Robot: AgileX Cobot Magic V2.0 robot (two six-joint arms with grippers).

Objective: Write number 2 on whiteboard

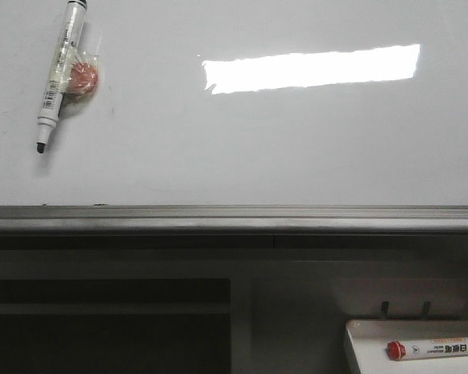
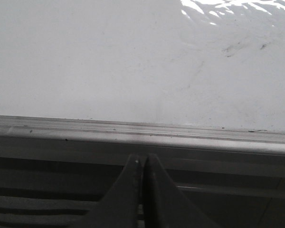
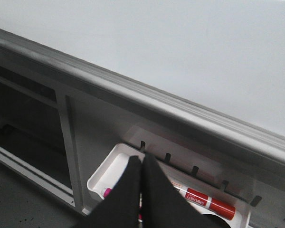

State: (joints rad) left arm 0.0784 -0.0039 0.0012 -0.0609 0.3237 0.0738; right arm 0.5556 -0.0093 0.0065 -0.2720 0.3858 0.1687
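Note:
The whiteboard (image 1: 257, 156) fills the upper part of the front view, glossy white with a bright light reflection. A grey metal rail (image 1: 234, 218) runs along its lower edge. The number 2 is out of view; the board surface (image 2: 109, 61) carries only faint smudges (image 2: 232, 47). My left gripper (image 2: 143, 156) is shut on nothing, just below the rail (image 2: 142, 135). My right gripper (image 3: 141, 156) is also shut and empty, hovering over a small white tray (image 3: 109, 173) below the board (image 3: 204, 47). Neither gripper appears in the front view.
A white marker with a black cap (image 1: 60, 74) hangs on the board at upper left beside a red magnet (image 1: 83, 76). The tray (image 1: 366, 335) at lower right holds a red-capped marker (image 1: 437, 348). That red marker (image 3: 206, 199) and a pink-tipped one (image 3: 106, 192) lie under my right gripper.

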